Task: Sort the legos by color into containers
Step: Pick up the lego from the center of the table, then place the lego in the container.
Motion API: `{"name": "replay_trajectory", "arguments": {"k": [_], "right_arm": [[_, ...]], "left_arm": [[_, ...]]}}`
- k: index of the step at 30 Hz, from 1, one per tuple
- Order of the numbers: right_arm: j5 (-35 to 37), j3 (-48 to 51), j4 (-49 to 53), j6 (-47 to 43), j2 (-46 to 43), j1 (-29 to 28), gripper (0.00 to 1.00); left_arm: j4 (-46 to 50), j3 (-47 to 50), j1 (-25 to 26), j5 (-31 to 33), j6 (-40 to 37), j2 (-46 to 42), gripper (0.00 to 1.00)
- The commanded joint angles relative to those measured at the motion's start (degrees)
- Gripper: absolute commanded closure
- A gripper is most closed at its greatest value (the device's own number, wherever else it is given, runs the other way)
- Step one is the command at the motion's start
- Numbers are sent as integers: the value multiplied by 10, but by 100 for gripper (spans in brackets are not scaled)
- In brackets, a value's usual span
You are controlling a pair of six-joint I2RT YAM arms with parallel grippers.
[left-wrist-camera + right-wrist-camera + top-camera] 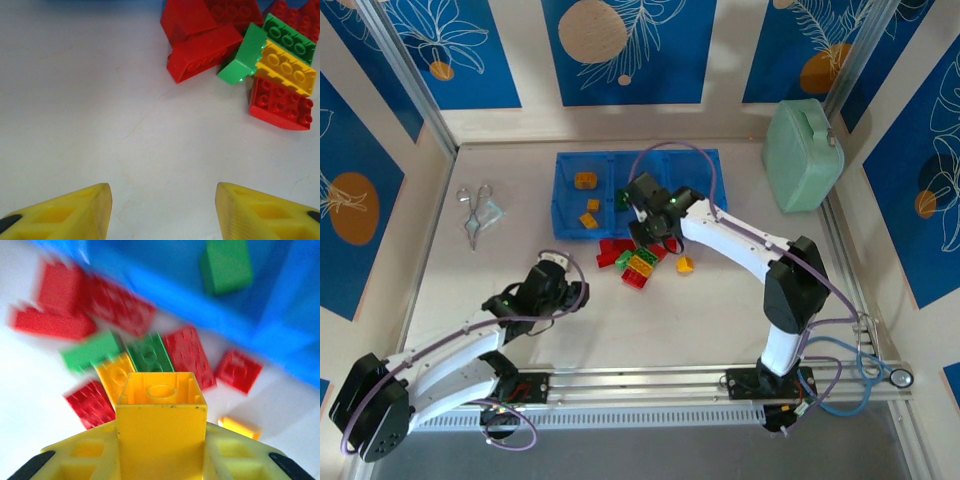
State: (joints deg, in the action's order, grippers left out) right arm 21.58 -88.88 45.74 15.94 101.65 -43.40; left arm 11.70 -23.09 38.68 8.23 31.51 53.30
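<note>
- The blue tray is sitting at the far side of the table. Its left compartment is collecting yellow-orange bricks, so the carried piece is probably heading there.
- The right gripper is hanging above the loose legos, just short of the tray. It should be lifting clear of the tray wall, crossing left, and letting go low.
- The left gripper is hovering over bare table beside that pile, jaws standing well apart and empty.
- The yellow brick is sitting pinched between the right jaws, which are closing snugly on its sides, hollow face showing.
</note>
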Motion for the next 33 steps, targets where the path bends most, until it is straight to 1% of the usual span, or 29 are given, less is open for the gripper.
{"name": "replay_trajectory", "arguments": {"k": [1, 7, 10, 14, 20, 22, 25, 29, 32, 33], "right_arm": [[-33, -80, 9, -16, 38, -4, 67], [-62, -243, 28, -31, 152, -7, 67], [-67, -333, 49, -40, 212, -10, 67], [-68, -427, 63, -53, 284, -16, 66], [-79, -568, 108, -57, 386, -21, 65], [-75, -588, 109, -61, 404, -25, 63], [-65, -593, 101, -64, 414, -27, 61], [-48, -595, 97, -65, 414, -29, 57], [-37, -597, 98, -67, 409, -29, 49], [-36, -601, 100, -68, 407, -30, 48]], "left_arm": [[25, 17, 11, 10, 31, -15, 43], [53, 42, 26, 3, 60, -66, 44], [70, 53, 37, 9, 72, -92, 44], [92, 61, 49, 22, 79, -125, 43], [109, 64, 54, 22, 81, -143, 43], [111, 64, 56, 22, 81, -146, 44], [116, 61, 62, 24, 80, -150, 44], [139, 43, 74, 46, 74, -155, 44], [147, 27, 80, 56, 66, -154, 44], [146, 22, 82, 57, 65, -151, 44]]}}
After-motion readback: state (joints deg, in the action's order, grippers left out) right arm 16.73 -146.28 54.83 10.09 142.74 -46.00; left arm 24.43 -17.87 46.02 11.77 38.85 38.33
